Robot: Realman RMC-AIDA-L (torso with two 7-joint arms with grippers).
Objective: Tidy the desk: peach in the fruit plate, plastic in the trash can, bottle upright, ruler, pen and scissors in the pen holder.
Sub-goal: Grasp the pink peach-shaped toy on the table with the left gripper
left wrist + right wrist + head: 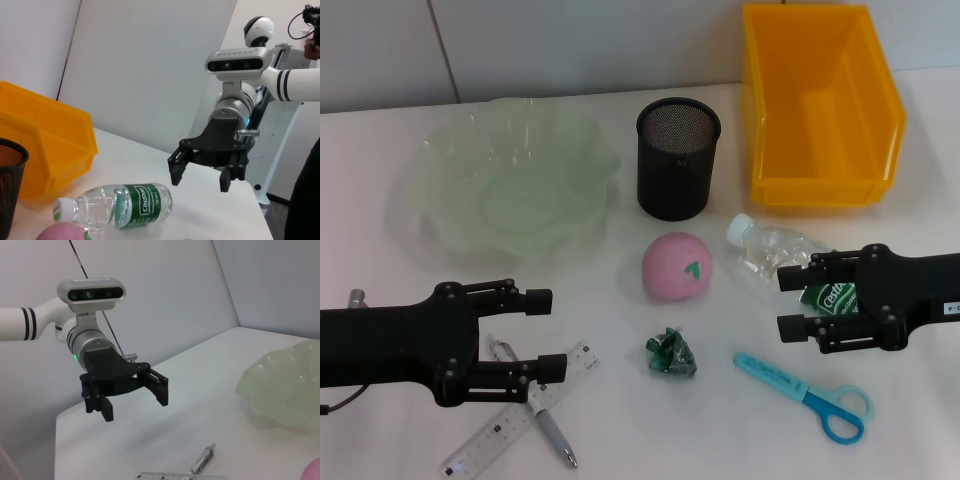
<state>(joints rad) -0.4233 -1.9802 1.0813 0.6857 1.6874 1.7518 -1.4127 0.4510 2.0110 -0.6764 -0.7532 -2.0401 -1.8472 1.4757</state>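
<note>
White desk [610,420] carries everything. Left end effector [548,333] hovers wide open and empty over the ruler [515,412] and pen [542,420]. Right end effector [788,303], also spread open and empty, hangs above the lying bottle [770,258]. Peach [676,267] sits before the pen holder [677,158]; crumpled plastic [671,354] and scissors [807,396] lie nearby.

Landmark: pen holder [678,158], upright on desk [620,420].

- Fruit plate [510,180]: to its left.
- Trash can [820,105]: to its right, slightly behind.
- Peach [676,267]: directly before it.
- Bottle [790,262]: before it, to the right, lying on its side just right of the peach.
- Plastic [670,354]: farther forward, before the peach.
- Scissors [807,394]: front right.
- Ruler [520,410] and pen [535,405]: front left, crossing each other.
</note>
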